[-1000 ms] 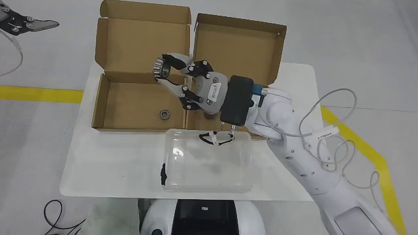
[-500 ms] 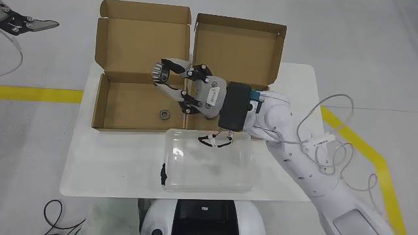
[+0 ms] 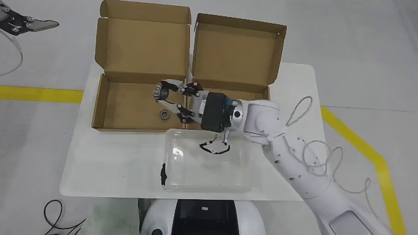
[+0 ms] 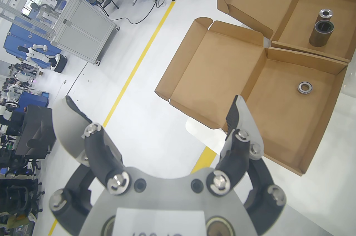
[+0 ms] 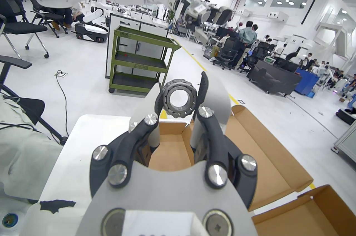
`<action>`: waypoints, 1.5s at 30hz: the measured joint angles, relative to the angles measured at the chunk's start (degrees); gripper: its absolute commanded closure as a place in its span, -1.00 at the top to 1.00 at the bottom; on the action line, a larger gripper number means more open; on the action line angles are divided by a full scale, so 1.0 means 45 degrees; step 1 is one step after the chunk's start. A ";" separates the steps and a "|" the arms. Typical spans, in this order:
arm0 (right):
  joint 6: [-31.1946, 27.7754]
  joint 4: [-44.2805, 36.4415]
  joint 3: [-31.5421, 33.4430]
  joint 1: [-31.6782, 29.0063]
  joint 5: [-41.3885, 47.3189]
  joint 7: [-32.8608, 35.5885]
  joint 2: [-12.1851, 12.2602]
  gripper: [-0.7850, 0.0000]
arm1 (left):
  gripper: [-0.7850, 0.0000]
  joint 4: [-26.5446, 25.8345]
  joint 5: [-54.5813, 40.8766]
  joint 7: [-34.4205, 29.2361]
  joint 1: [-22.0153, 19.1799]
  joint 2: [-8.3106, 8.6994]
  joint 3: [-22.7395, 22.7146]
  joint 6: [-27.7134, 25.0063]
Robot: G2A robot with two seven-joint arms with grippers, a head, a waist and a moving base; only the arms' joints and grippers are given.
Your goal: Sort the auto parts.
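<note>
Right claw point(image 3: 163, 96) is clamped on a bearing point(image 5: 179, 102) and hangs over the left box point(image 3: 127, 104), which sits at the worktop's point(image 3: 111, 163) far left corner. A second bearing point(image 3: 164, 113) lies flat on that box's bottom, near the held one on the side toward the worktop's near edge. Like goes with like, so this looks the proper box, but the drop wants care. The ring seems held on edge, so I would tip the wrist down and bring it low, clear of the second bearing and the cardboard walls, before parting the fingers; otherwise it may roll or bounce. Out past the worktop's left edge the left claw point(image 4: 151, 109) is spread wide and empty. The right wrist view gives the grip itself, pads point(image 5: 204, 89) on opposite sides of the roller ring and the bore facing the camera, which the top view is too distant to settle. The top view in turn places the ring over the box. The left wrist view looks into the right box point(image 4: 294, 22), where two sleeves point(image 4: 321, 34) stand upright close together, a spot the arm covers from above.
</note>
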 measured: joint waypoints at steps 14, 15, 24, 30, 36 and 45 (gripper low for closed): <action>0.0461 0.3526 -0.1913 0.1080 0.0013 0.1284 -0.0812 -1.00 | 1.00 0.0000 0.0000 0.0000 0.0000 0.0000 0.0000 0.0000; 0.0475 0.3858 -0.2116 0.1265 0.0058 0.1414 -0.0930 -1.00 | 1.00 0.0000 0.0000 0.0000 0.0000 0.0000 0.0000 0.0000; 0.0620 0.6588 -0.3320 0.2653 0.0881 0.2264 -0.1958 -1.00 | 1.00 0.0000 0.0000 0.0000 0.0000 0.0000 0.0000 0.0000; 0.0752 0.8283 -0.3919 0.3522 0.1565 0.2836 -0.2755 -1.00 | 1.00 0.0000 0.0000 0.0000 0.0000 0.0000 0.0000 0.0000; 0.0881 1.0031 -0.4450 0.4218 0.2016 0.3323 -0.3583 -1.00 | 1.00 0.0000 0.0000 0.0000 0.0000 0.0000 0.0000 0.0000; 0.0993 1.2231 -0.4919 0.4779 0.2238 0.3375 -0.4612 -1.00 | 1.00 0.0000 0.0000 0.0000 0.0000 0.0000 0.0000 0.0000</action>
